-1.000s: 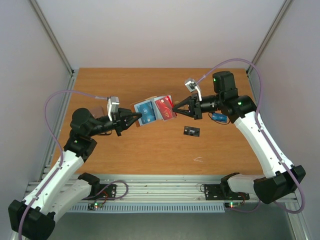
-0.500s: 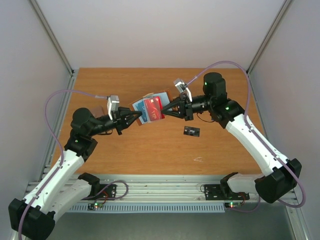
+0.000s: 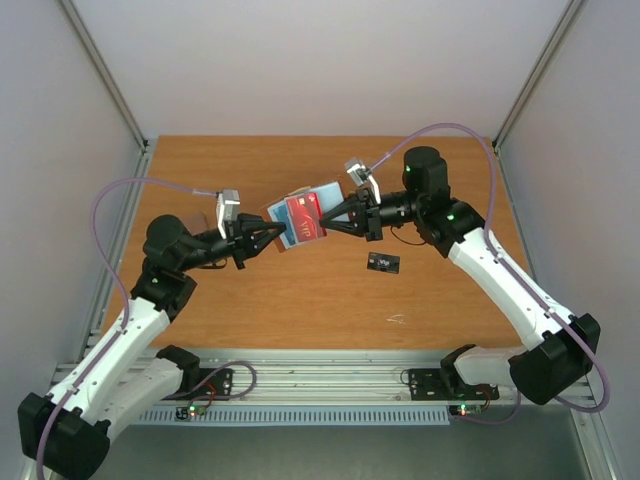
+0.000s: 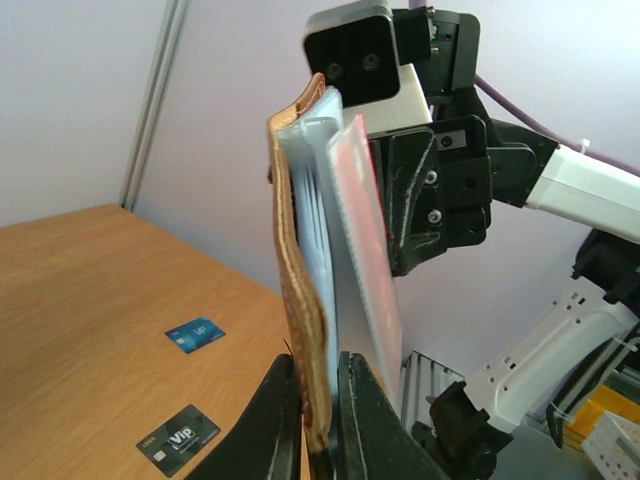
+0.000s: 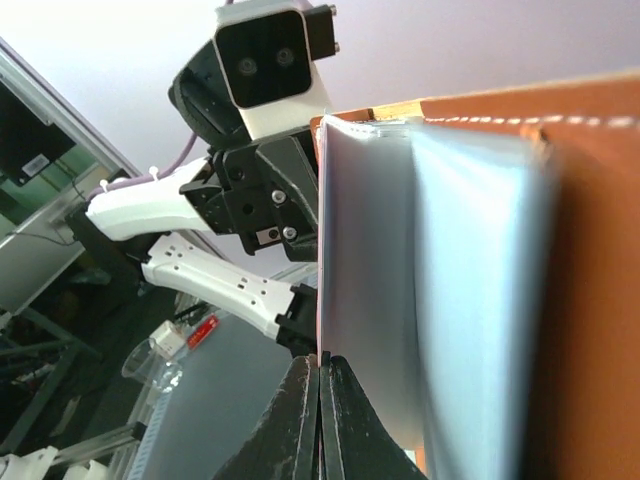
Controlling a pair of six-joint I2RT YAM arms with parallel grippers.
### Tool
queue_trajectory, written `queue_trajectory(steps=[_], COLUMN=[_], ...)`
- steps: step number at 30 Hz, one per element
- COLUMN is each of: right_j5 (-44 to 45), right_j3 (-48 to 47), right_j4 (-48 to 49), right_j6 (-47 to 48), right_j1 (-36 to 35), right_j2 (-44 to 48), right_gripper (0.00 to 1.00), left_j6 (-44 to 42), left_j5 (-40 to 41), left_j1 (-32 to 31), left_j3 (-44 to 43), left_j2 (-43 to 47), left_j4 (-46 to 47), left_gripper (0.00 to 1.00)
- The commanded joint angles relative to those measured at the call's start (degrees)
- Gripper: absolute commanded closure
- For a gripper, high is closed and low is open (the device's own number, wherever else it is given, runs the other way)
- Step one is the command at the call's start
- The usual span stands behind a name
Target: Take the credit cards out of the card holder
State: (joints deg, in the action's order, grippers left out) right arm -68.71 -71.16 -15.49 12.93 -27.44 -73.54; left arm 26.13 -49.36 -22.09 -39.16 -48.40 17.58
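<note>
The card holder (image 3: pixel 322 192), brown leather with a pale blue-grey inside, hangs in the air over the middle of the table. My left gripper (image 3: pixel 268 238) is shut on its lower left edge; in the left wrist view the jaws (image 4: pixel 318 400) pinch the leather (image 4: pixel 298 260). My right gripper (image 3: pixel 328 222) is shut on the red card's (image 3: pixel 304 219) right edge, and the card lies across the holder's inside. The right wrist view shows the gripper (image 5: pixel 320 375) closed on the thin card (image 5: pixel 350 250) beside the holder (image 5: pixel 590 250). A black card (image 3: pixel 383 263) and a blue card (image 4: pixel 195 333) lie on the table.
The wooden table (image 3: pixel 300 310) is walled in by white panels at the back and both sides. Both arms reach in from the near edge and meet above the middle. The black card (image 4: pixel 178 438) lies below and right of the two grippers.
My right gripper has moved left with the red card, which now overlaps the holder's left half. The left gripper has stayed almost still, holding the holder.
</note>
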Motion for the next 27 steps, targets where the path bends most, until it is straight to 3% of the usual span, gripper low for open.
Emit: queue_trajectory(steps=[1, 4, 10, 19, 27], right_j5=[3.45, 4.89, 4.88, 2.58, 2.09], right_j3=[-2.45, -2.74, -5.21, -5.9, -6.83], right_j4=[-0.95, -2.31, -6.24, -4.71, -5.53], right_j6=[2.19, 3.35, 5.28, 5.62, 6.01], right_j1=[-1.74, -1.69, -1.78, -6.74, -6.75], right_j2=[-1.77, -1.98, -2.42, -2.82, -1.93], right_gripper=[0.99, 0.99, 0.99, 0.99, 0.99], left_j6=[-0.73, -0.69, -0.21, -1.9, -2.82], left_j5=[-4.62, -7.56, -11.21, -3.15, 0.62], left_j1=[-0.41, -0.41, -0.46, -0.69, -0.51], left_j3=[-0.87, -1.12, -1.44, -1.76, -1.88], left_j2=[-0.37, -0.2, -0.74, -1.21, -0.16], left_j4=[6.15, 7.4, 8.53, 1.31, -2.08], left_gripper=[0.98, 0.92, 0.58, 0.58, 0.42])
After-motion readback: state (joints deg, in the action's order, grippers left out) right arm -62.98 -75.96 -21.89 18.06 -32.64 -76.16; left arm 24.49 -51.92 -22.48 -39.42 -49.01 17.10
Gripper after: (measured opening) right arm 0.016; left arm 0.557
